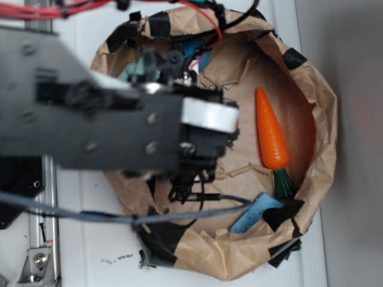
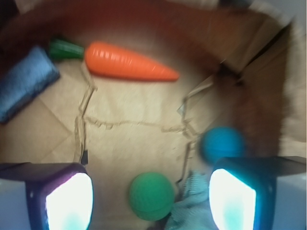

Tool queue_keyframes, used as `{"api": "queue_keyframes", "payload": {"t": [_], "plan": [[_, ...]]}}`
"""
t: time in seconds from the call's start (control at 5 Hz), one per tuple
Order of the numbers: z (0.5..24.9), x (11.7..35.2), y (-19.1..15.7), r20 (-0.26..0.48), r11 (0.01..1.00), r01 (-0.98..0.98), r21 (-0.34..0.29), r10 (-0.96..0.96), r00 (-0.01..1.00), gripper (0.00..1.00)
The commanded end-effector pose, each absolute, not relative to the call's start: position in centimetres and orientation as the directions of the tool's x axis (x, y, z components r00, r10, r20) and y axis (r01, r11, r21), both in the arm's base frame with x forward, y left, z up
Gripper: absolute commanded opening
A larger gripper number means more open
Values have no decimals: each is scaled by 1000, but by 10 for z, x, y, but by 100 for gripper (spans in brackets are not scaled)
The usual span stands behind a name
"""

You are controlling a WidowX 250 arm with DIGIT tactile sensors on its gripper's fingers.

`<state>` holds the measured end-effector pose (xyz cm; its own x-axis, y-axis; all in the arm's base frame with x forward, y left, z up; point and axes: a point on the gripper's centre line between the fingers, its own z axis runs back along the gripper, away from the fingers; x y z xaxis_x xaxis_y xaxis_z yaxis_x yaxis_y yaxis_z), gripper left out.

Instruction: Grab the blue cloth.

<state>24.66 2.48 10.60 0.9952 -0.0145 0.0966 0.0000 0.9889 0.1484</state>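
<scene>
In the wrist view the gripper [image 2: 151, 201] is spread wide and holds nothing, its two pads at the bottom corners, with the blue cloth [image 2: 192, 203] at bottom centre-right just inside the right pad beside a green ball [image 2: 151, 196]. That view alone shows the green ball; both views show a blue ball [image 2: 222, 144]. The exterior view, where the arm hides the green ball, shows the whole paper-lined bin [image 1: 320, 89] with the carrot [image 1: 271, 130] at right.

Carrot [image 2: 129, 62] was orange with a dark green top. Blue cloth [image 2: 192, 203] was pale aqua. One ball [image 2: 151, 195] green, the other ball [image 2: 222, 144] blue. Sponge [image 2: 24, 84] brighter blue. Paper lining [image 2: 134, 143] brown.
</scene>
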Motion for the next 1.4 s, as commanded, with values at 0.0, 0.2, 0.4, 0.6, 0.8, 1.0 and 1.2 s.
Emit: {"api": "queue_keyframes", "payload": {"t": [0.0,0.2,0.4,0.6,0.8,1.0,1.2], "plan": [[78,234,39,14,998,20,54,-20,1000,100],[78,234,39,14,998,20,54,-20,1000,100],[78,234,39,14,998,20,54,-20,1000,100],[54,212,65,-39,992,34,121,-29,999,100],[49,206,68,-35,978,77,191,-72,997,100],[47,206,89,-56,961,59,271,-46,997,100],[37,205,101,-69,961,25,277,-6,998,33]]}}
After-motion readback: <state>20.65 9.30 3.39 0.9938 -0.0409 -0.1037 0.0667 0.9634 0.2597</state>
